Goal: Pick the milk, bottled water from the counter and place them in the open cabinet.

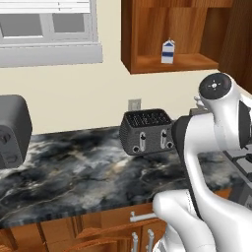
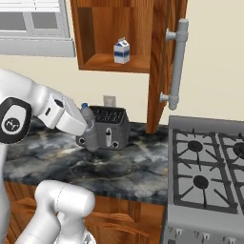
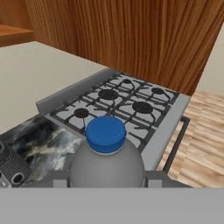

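Between closed jaws, bottled water (image 3: 107, 164)

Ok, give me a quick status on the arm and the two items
Gripper shut on the bottled water, beside the toaster. Milk already standing in the open cabinet. Cabinet's open door hangs right of the shelf.
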You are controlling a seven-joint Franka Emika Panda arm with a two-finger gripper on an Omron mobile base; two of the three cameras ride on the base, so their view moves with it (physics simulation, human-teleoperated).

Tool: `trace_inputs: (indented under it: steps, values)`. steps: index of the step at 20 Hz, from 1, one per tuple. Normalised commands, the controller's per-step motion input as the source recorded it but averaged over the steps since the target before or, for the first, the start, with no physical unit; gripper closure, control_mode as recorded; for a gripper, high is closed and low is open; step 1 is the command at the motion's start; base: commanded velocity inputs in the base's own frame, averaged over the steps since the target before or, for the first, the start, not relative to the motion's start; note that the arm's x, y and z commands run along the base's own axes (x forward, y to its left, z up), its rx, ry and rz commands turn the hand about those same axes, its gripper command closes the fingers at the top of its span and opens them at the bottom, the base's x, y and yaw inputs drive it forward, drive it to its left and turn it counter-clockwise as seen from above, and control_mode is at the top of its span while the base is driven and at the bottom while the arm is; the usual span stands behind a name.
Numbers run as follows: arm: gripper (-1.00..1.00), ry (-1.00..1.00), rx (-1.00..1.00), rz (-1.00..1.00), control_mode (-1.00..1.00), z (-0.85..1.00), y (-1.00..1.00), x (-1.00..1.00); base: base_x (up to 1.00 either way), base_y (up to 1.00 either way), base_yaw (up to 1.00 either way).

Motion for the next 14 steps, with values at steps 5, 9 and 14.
trace_inputs:
  steps: [5,9,14]
  values:
    - [1.00,0.00,-0.03,0.00,-1.00,0.23,0.05,0.01,0.00,0.00,0.00]
    - [1.00,0.00,-0.02,0.00,-1.00,0.52,0.11,0.08,0.00,0.00,0.00]
    - [1.00,0.01,-0.07,0.00,-1.00,0.55,0.17,0.16,0.00,0.00,0.00]
